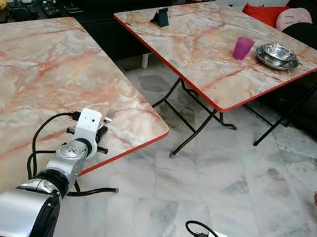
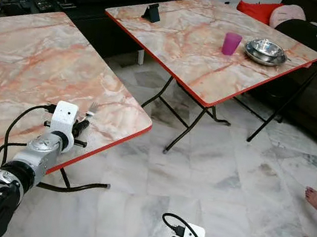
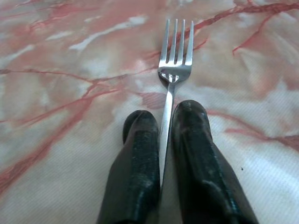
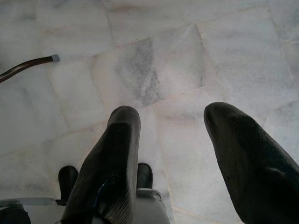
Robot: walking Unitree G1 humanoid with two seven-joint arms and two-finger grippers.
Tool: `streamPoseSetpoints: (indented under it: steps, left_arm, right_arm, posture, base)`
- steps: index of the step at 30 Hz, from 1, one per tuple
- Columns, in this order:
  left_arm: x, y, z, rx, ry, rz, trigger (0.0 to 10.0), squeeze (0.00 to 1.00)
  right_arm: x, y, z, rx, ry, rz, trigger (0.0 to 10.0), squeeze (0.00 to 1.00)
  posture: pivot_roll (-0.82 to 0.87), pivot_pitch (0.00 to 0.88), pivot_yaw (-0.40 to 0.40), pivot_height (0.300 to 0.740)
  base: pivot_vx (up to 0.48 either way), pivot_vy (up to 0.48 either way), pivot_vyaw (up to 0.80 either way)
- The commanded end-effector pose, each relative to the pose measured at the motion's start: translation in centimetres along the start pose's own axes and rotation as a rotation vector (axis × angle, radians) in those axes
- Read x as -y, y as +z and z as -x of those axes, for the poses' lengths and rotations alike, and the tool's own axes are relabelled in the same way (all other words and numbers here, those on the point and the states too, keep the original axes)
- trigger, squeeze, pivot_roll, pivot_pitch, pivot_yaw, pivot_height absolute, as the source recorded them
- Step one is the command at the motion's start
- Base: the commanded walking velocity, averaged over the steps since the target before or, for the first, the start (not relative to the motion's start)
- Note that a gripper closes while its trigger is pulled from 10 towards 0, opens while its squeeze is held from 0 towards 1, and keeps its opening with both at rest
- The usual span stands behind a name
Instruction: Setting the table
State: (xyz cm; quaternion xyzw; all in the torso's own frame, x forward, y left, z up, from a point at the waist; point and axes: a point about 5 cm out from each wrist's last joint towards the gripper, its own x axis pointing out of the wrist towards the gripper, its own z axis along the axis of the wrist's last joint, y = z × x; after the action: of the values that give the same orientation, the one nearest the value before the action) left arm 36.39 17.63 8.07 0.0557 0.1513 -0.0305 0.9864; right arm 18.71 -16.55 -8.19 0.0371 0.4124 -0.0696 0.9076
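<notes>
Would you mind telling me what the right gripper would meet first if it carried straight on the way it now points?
The right gripper hangs open, pointing down at the marble floor; nothing lies between, so it would probably meet bare tile first.

L gripper [image 3: 163,140] clamped, arm fwd | R gripper [image 4: 173,140] apart, low

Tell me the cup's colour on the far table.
Pink-magenta cup; clearest in the left eye view.
</notes>
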Motion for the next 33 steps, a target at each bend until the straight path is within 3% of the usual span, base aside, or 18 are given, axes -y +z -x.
streamPoseSetpoints:
  steps: [1, 15, 18, 19, 20, 21, 29, 33]
  left_arm:
    - [0.5, -1.4, 0.3, -0.047, -0.018, 0.003, 0.0, 0.0]
    - [0.3, -1.1, 0.4, 0.0, -0.015, 0.024, 0.0, 0.0]
    - [-0.3, -0.7, 0.4, 0.041, 0.019, 0.04, 0.0, 0.0]
    - [-0.9, -0.1, 0.5, 0.095, 0.049, 0.056, 0.0, 0.0]
    - [-1.0, 0.1, 0.5, 0.109, 0.056, 0.06, 3.3, 0.0]
    - [-1.1, 0.4, 0.6, 0.146, 0.057, 0.068, 10.0, 0.0]
    - [-2.1, 0.4, 2.5, 0.321, 0.08, 0.131, 10.0, 0.0]
    - [-1.5, -0.4, 3.9, 0.36, 0.038, 0.103, 10.0, 0.0]
  right_arm:
    - [0.1, -0.3, 0.1, -0.006, -0.002, 0.011, 10.0, 0.0]
    - [0.1, -0.3, 0.1, -0.005, -0.006, 0.005, 10.0, 0.0]
    - [0.1, -0.3, 0.1, -0.005, -0.009, 0.002, 10.0, 0.0]
    - [0.1, -0.4, 0.1, -0.005, -0.014, -0.005, 10.0, 0.0]
    - [0.1, -0.4, 0.1, -0.004, -0.015, -0.007, 10.0, 0.0]
    - [0.1, -0.4, 0.1, -0.004, -0.016, -0.007, 10.0, 0.0]
    - [0.2, -0.4, 0.1, -0.004, -0.021, -0.007, 10.0, 0.0]
    - [0.3, -0.5, 0.2, -0.004, -0.028, -0.011, 10.0, 0.0]
  posture:
    - [0.01, 0.0, -0.059, 0.74]
    - [0.02, 0.0, -0.061, 0.74]
    - [0.01, 0.0, -0.057, 0.74]
    - [0.01, 0.0, -0.057, 0.74]
    - [0.01, 0.0, -0.057, 0.74]
    - [0.01, 0.0, -0.056, 0.74]
    - [0.02, 0.0, -0.055, 0.74]
    - [0.02, 0.0, -0.055, 0.74]
  base:
    - [0.0, 0.0, 0.0]
    - [0.0, 0.0, 0.0]
    - [0.0, 0.0, 0.0]
    - [0.0, 0.0, 0.0]
    - [0.0, 0.0, 0.0]
    - [0.0, 0.0, 0.0]
    - [0.0, 0.0, 0.0]
    - [0.0, 0.0, 0.0]
